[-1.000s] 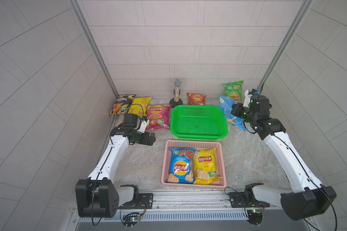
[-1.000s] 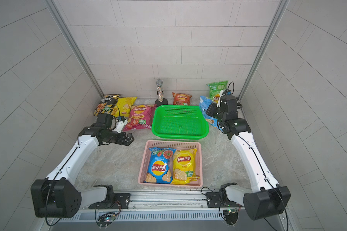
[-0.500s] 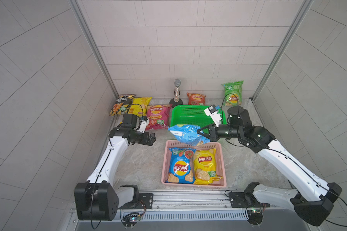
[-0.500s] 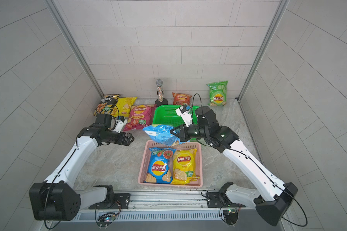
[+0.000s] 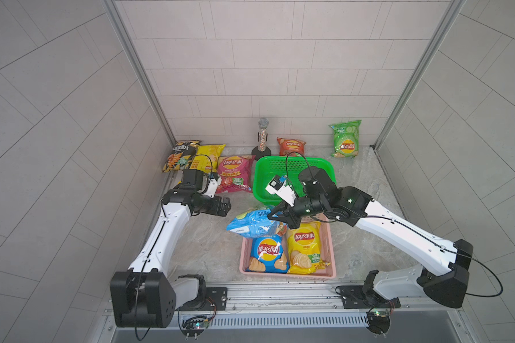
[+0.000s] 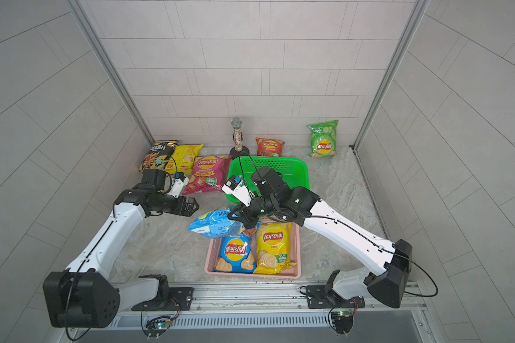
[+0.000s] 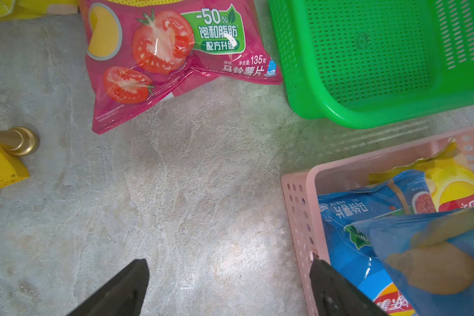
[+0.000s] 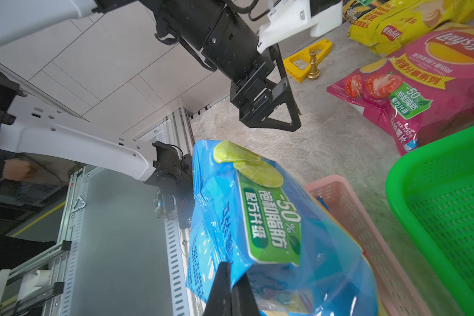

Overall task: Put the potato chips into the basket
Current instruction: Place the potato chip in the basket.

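Your right arm: reaches leftward from the near-right base. The right gripper is clamped tight on an edge of the light blue chip bag. The bag hangs over the pink basket's far-left corner, partly past the rim.
Your left arm: stretched rightward. The left gripper is spread wide and empty over bare tabletop left of the pink basket.
Green basket: just beyond the pink basket's far rim.
Inside the pink basket: blue Lay's bag and yellow Lay's bag, side by side.

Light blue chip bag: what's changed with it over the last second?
The right gripper, shut on the light blue bag, carried it from the table beside the green basket across to above the far left corner of the pink basket. The left gripper stayed open, unmoved; the magenta bag and green bag lie unchanged.
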{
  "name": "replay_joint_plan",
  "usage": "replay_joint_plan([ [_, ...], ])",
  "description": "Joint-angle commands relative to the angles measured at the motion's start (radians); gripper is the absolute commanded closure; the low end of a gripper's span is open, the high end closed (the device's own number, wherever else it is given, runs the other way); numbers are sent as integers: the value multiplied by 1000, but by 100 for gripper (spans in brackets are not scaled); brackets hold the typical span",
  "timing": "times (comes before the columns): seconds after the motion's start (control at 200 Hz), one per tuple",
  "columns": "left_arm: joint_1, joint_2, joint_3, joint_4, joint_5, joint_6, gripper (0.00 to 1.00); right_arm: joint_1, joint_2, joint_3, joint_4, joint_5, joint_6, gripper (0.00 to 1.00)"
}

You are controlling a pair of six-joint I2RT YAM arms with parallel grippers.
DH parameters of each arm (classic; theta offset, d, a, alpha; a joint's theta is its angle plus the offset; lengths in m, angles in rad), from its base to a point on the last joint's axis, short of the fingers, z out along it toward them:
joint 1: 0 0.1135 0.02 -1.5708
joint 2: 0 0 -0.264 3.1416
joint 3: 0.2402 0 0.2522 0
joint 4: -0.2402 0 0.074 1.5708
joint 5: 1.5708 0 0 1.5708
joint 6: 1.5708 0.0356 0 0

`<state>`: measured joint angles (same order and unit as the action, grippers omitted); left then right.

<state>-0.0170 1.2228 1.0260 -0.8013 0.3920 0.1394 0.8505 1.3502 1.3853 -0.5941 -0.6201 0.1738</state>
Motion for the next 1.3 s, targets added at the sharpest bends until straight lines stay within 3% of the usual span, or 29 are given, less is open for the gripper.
replay_joint_plan([
  [0.0,6,-5,3,-16,-12,11,1,10,0,2,50,10,-63,100],
  [0.395,5,5,3,-13,-13,9,1,28,-6,-178,222,49,-89,100],
  [0.655,4,3,1,-13,-15,9,0,93,-13,-219,149,151,-140,100],
  [0.941,5,0,0,-13,-9,9,1,141,-82,-394,181,234,-68,100],
  [1.151,5,4,1,-12,-6,10,1,169,-172,-473,183,253,0,87],
  [1.296,5,3,0,-13,-8,10,1,174,-253,-469,122,273,37,43],
])
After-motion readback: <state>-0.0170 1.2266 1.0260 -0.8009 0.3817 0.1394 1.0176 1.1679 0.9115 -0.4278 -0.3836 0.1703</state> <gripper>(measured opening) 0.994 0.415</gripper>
